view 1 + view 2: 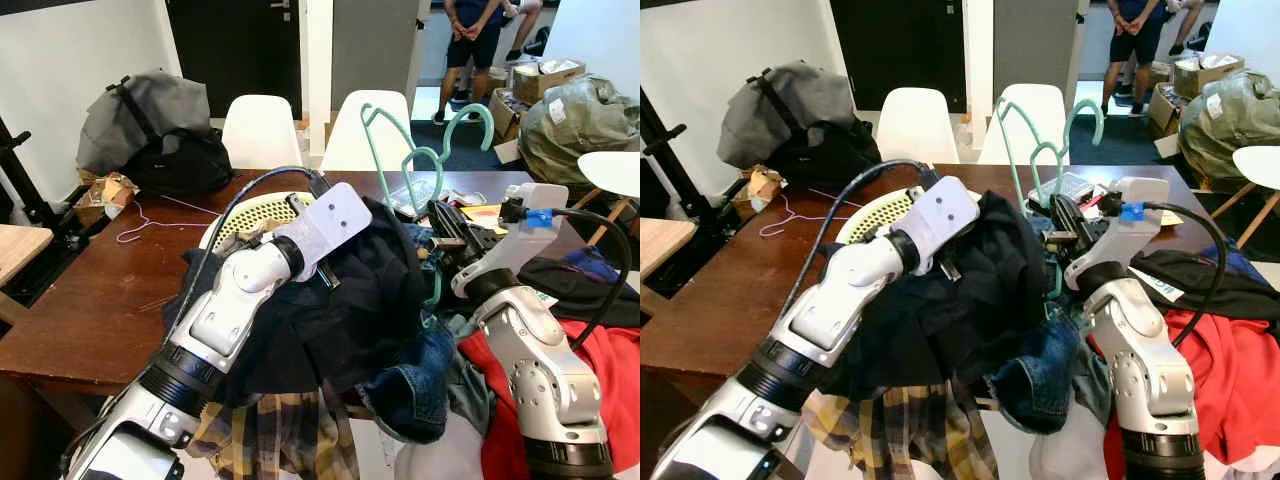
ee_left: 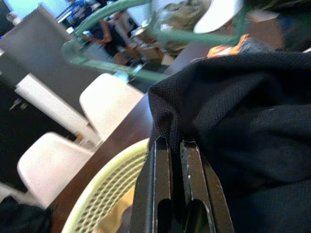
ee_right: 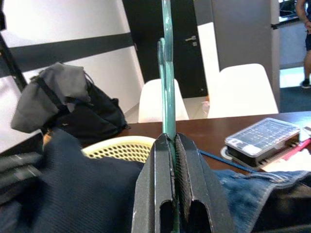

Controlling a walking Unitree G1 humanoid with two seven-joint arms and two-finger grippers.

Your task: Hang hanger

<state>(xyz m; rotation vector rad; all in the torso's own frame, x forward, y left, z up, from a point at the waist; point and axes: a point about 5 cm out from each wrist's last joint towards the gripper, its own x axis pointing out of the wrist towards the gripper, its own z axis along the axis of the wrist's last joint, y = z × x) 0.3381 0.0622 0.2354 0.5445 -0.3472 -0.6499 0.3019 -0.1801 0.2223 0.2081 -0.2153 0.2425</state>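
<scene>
The green hanger (image 1: pixel 405 165) stood upright at centre right of the head view, its lower frame pinched between the pressed-together fingers of my right gripper (image 3: pixel 170 145), hook high and free for hanging. My left gripper (image 2: pixel 176 160), fingers closed on the black garment's (image 1: pixel 350 300) edge, kept cloth bunched beside it above the yellow basket (image 1: pixel 880 212), at centre frame on the brown table (image 1: pixel 100 300).
</scene>
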